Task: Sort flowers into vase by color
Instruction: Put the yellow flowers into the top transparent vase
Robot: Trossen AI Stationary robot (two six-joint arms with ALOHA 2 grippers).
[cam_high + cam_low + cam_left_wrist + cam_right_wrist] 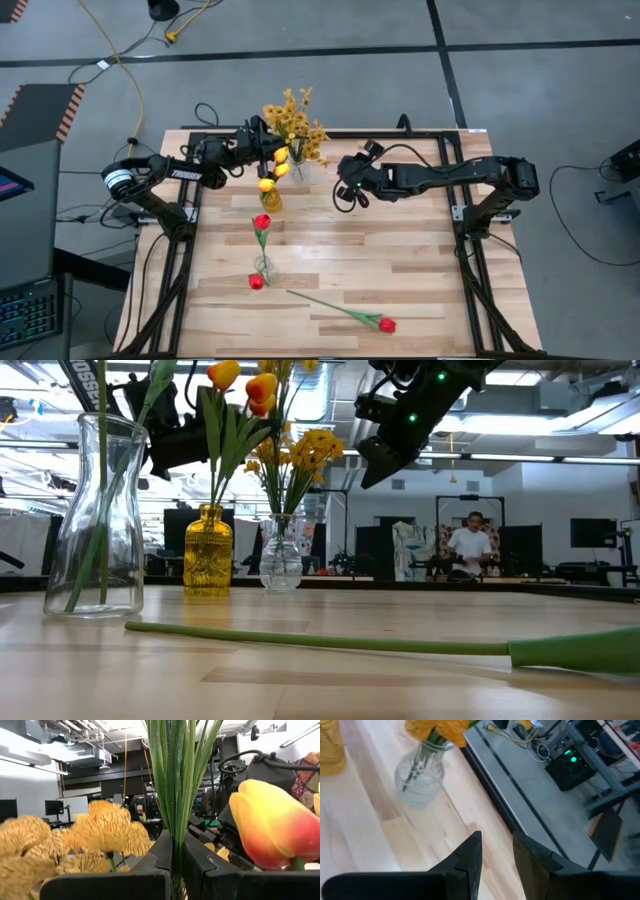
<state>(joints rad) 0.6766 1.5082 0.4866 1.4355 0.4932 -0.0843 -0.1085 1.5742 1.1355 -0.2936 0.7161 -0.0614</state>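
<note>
From above, the left claw point(268, 150) hangs over the far side of the tabletop point(420, 260), closed on the green stems of the mustard-yellow sprays point(274, 170), whose heads sit just beside it. Directly under and slightly nearer than this claw stands the amber vase point(270, 197); just beyond it is the round glass vase point(300, 168) holding the mustard-yellow sprays point(292, 120). The right claw point(350, 190) hovers a little to the right of both vases, holding nothing. Well nearer than the claws, a clear vase point(262, 266) holds two red tulips point(262, 222), and a third red tulip point(386, 324) lies flat on the wood.

At table height, the tall clear vase point(95, 520) stands closest, the amber vase point(208, 550) and round vase point(280, 555) farther back, tulip heads point(250, 382) raised above the amber one. A long stem point(320, 640) lies across the tabletop in front. A person point(470, 545) shows in the room behind.

The left wrist camera shows its fingers point(165, 855) pinched tight around the bundle of stems point(177, 775), with a tulip head point(275, 825) and the sprays point(95, 835) on either side.

The right wrist camera shows its fingers point(470, 852) narrowly parted and empty, above the wood just short of the round vase point(420, 772).
</note>
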